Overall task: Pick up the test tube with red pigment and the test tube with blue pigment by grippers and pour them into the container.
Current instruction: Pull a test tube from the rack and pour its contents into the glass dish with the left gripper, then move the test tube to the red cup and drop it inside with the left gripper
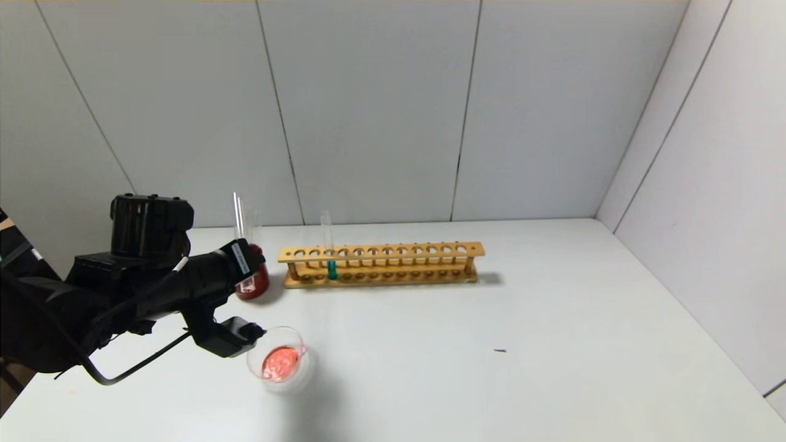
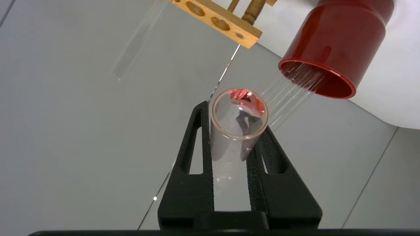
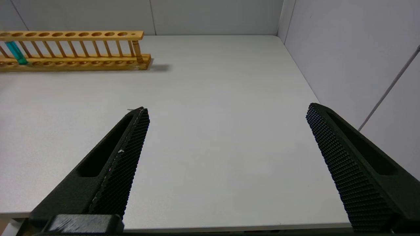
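Note:
My left gripper (image 1: pixel 249 277) is shut on the test tube with red pigment (image 1: pixel 236 215), holding it tipped mouth-down above the container. In the left wrist view its fingers (image 2: pixel 259 154) clamp the tube (image 2: pixel 229 137); I look into its mouth and see only red residue at the bottom. The container (image 1: pixel 279 362), a clear glass dish, holds red liquid. The test tube with blue pigment (image 1: pixel 331 267) stands in the wooden rack and shows in the right wrist view (image 3: pixel 16 52). My right gripper (image 3: pixel 227 108) is open and empty over the table's near right part.
The wooden rack (image 1: pixel 381 252) lies across the table's back; most holes are empty. The dark red cup (image 1: pixel 263 281) stands left of it, with another clear tube (image 2: pixel 288 95) in it. A small dark speck (image 1: pixel 500 350) lies mid-table. Walls close the back and right.

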### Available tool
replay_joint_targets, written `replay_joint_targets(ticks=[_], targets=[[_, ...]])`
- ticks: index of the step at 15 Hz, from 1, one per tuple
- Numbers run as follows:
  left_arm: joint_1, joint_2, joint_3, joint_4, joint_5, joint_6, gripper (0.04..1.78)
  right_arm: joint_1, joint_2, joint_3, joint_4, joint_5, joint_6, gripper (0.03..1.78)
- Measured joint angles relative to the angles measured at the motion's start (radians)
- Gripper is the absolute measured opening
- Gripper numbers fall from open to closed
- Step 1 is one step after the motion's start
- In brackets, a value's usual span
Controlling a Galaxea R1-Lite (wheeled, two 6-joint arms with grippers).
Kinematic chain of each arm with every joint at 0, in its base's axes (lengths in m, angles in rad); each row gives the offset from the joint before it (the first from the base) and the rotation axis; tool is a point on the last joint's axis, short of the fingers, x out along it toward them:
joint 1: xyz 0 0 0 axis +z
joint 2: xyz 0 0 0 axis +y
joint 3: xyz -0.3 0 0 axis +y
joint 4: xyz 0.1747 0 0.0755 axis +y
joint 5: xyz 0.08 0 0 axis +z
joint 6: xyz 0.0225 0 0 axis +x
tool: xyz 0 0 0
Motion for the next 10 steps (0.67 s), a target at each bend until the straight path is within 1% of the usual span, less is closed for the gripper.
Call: replay_joint_targets(ticks=[2, 4, 6, 7, 8, 10], targets=[[0.003, -0.015, -0.016, 0.011, 0.0, -0.059, 0.33, 0.0, 0.0, 0.0, 0.0, 0.0, 0.0, 1.75], [0.008, -0.04, -0.028, 0.039, 0.024, -0.217, 0.33, 0.0, 0.0, 0.0, 0.0, 0.0, 0.0, 1.75], [0.012, -0.082, -0.047, 0.086, 0.067, -0.429, 0.33, 0.0, 0.0, 0.0, 0.0, 0.0, 0.0, 1.75], [0.017, -0.108, -0.08, 0.131, 0.095, -0.556, 0.33, 0.0, 0.0, 0.0, 0.0, 0.0, 0.0, 1.75], [0.029, -0.131, -0.133, 0.186, 0.116, -0.672, 0.33, 0.0, 0.0, 0.0, 0.0, 0.0, 0.0, 1.75], [0.062, -0.167, -0.246, 0.332, 0.131, -0.926, 0.33, 0.0, 0.0, 0.0, 0.0, 0.0, 0.0, 1.75]])
